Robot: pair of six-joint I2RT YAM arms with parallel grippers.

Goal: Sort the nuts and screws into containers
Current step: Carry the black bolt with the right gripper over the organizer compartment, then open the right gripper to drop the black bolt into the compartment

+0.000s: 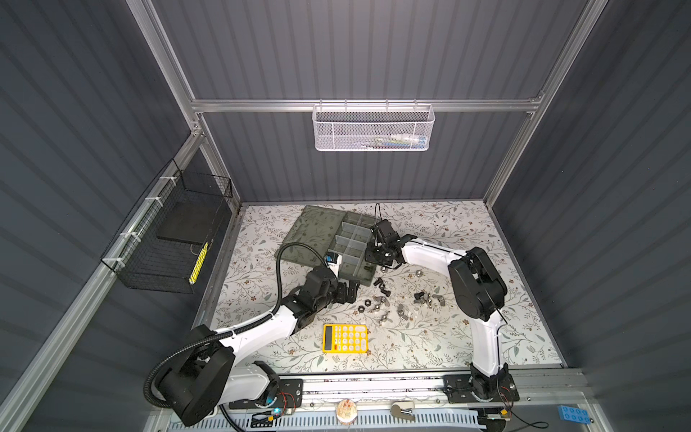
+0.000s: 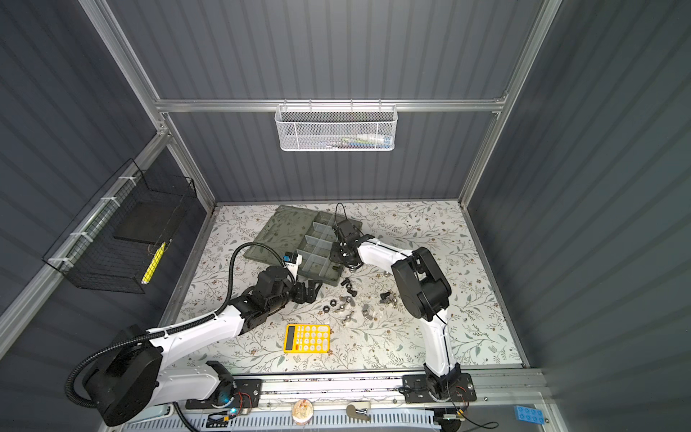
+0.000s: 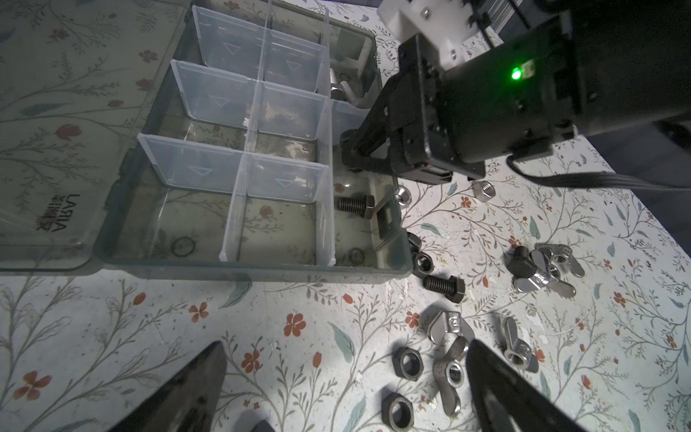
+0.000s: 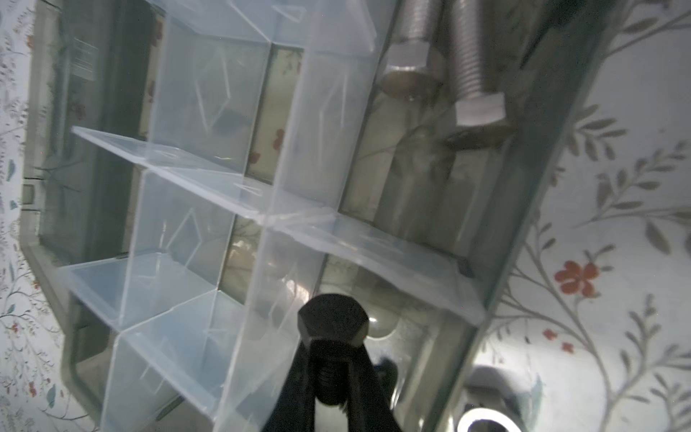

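My right gripper (image 4: 331,351) is shut on a black screw (image 4: 332,319) and holds it low over the right-hand row of containers in the grey-green organiser box (image 3: 254,271). In a top view this gripper (image 1: 371,258) is at the box's right edge. One container in that row holds another black screw (image 3: 355,205); a farther one holds silver screws (image 4: 471,74). My left gripper (image 3: 344,389) hangs open just above the table in front of the box, with nothing between its fingers (image 3: 497,385). Loose screws and nuts (image 1: 396,303) lie scattered right of it.
The box's flat lid (image 1: 314,232) lies open to its left. A yellow calculator (image 1: 344,338) sits near the front of the table. A white mesh basket (image 1: 374,129) hangs on the back wall and a black wire basket (image 1: 168,239) on the left wall.
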